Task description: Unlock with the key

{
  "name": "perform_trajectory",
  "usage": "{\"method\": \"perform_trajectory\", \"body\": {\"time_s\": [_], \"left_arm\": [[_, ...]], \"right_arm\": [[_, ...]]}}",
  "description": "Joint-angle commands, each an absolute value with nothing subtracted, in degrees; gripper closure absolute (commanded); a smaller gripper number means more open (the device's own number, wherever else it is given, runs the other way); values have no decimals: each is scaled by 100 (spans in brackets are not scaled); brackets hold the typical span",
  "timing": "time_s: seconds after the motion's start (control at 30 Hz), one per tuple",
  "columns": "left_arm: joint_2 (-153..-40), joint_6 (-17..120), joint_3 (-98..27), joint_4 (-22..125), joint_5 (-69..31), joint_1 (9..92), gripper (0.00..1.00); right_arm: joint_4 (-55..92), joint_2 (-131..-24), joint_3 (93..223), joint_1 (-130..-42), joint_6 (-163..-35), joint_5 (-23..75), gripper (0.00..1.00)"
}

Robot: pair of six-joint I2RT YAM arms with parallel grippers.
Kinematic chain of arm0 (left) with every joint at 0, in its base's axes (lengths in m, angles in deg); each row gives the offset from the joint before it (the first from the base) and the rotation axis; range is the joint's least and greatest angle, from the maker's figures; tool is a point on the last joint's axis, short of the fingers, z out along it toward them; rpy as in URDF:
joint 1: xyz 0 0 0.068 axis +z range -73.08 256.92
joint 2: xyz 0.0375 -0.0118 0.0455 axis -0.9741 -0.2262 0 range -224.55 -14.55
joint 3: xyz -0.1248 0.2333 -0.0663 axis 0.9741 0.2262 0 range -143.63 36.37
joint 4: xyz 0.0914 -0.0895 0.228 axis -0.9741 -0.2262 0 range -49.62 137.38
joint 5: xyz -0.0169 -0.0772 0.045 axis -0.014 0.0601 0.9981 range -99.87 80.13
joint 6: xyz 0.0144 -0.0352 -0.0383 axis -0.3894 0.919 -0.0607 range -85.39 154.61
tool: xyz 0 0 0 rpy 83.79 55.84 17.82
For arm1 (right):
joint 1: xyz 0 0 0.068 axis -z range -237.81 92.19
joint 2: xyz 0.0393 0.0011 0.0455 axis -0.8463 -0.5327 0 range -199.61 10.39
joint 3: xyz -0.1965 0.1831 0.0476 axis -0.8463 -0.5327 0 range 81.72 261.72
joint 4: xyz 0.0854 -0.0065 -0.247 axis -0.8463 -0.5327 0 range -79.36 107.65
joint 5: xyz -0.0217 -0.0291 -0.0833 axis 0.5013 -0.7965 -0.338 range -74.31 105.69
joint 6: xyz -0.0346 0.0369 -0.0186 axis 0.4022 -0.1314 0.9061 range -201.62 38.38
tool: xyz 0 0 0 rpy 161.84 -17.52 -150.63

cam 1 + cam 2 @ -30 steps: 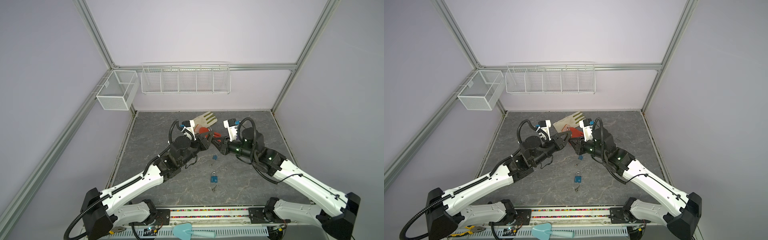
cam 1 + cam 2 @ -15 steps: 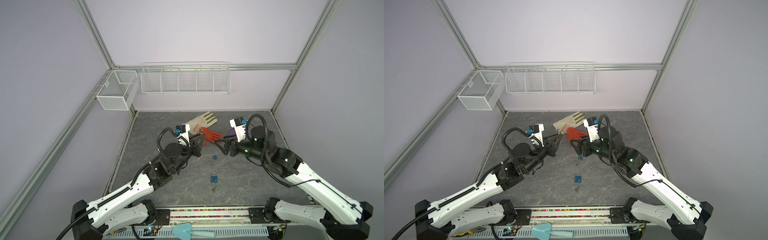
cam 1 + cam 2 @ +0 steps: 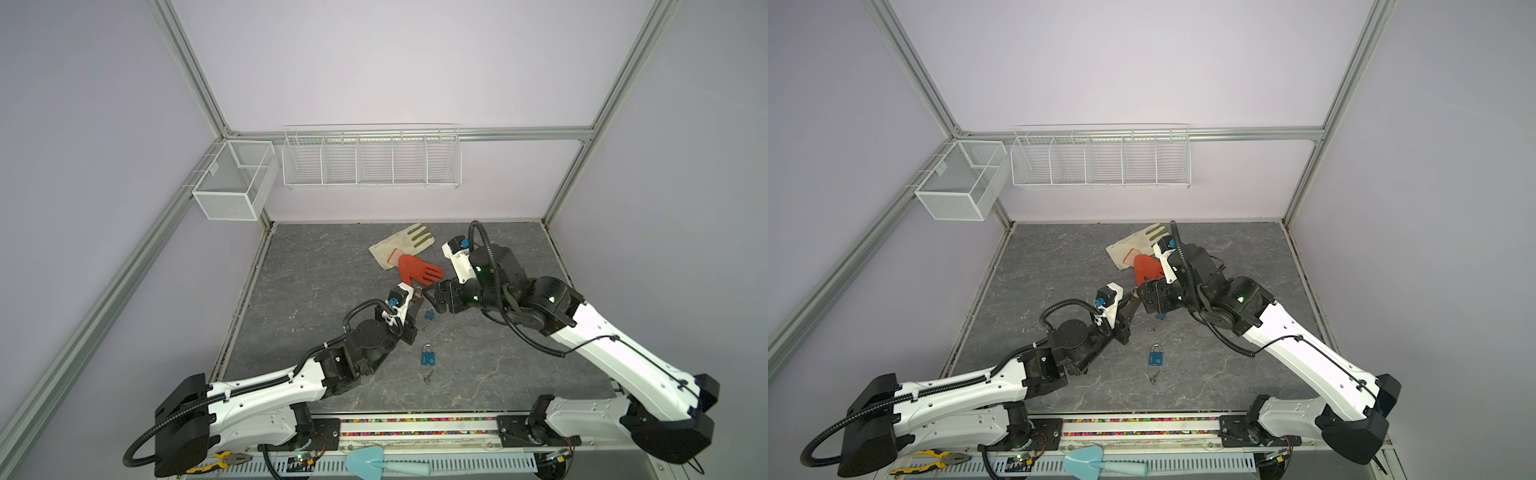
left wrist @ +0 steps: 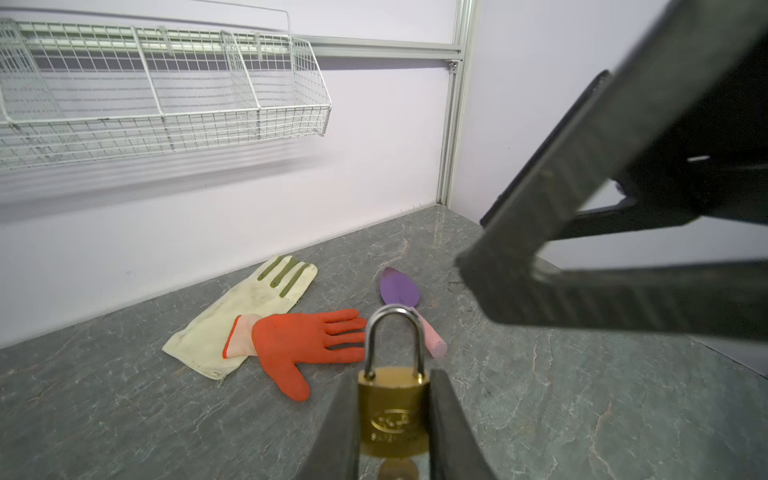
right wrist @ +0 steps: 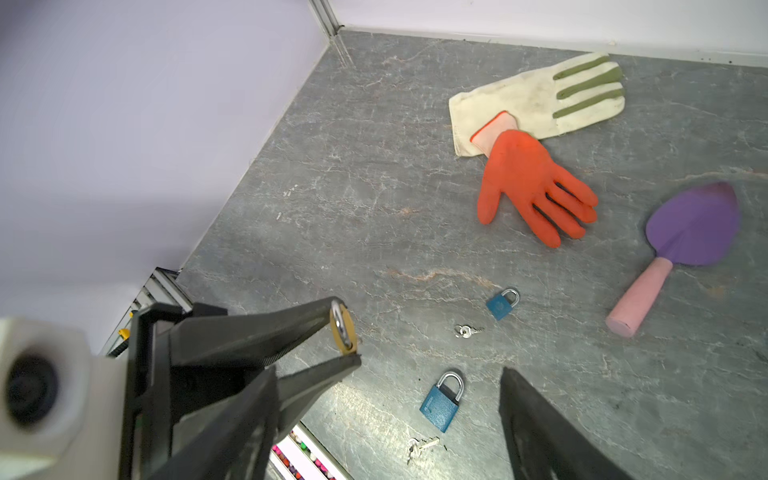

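The left gripper (image 4: 392,382) is pinching a gold padlock (image 4: 392,415) by its two narrow sides. It holds it up in the air above the tabletop (image 3: 316,291). The padlock's silver loop points up, and both ends of the loop go into the gold body. A round gold bit (image 4: 397,469) peeks out under the padlock. I cannot tell if it is a key.

The right gripper (image 5: 386,370) is just beside the padlock. Its jaws are wide apart and there is nothing between them.

Down on the tabletop, below the two grippers, lie a small blue padlock (image 5: 502,304) and a big blue padlock (image 5: 442,405). One bunch of keys (image 5: 467,331) lies near the small one. Another bunch of keys (image 5: 419,446) lies near the big one. No gripper is touching them.

Farther back, an orange glove (image 5: 528,183) lies with its cuff on top of a white glove (image 5: 536,99). A purple trowel (image 5: 690,232) with a pink handle lies near the orange glove. A long wire basket (image 3: 370,162) hangs on the back wall.
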State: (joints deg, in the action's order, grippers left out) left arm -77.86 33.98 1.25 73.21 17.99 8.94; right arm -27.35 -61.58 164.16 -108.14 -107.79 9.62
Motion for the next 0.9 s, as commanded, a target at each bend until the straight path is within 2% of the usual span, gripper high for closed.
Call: {"method": "perform_trajectory", "body": {"time_s": [0.0, 0.47, 0.87], "left_arm": [[-7960, 2851, 170, 8095, 2250, 752, 100], [-8267, 2683, 218, 8547, 2521, 512, 100], [-8104, 2628, 390, 8625, 2509, 512, 100]], "right_arm": [[-3146, -6325, 16652, -10865, -11017, 641, 16], [-3350, -7039, 17184, -10870, -11231, 169, 15], [-4439, -7485, 17869, -10876, -11176, -449, 15]]}}
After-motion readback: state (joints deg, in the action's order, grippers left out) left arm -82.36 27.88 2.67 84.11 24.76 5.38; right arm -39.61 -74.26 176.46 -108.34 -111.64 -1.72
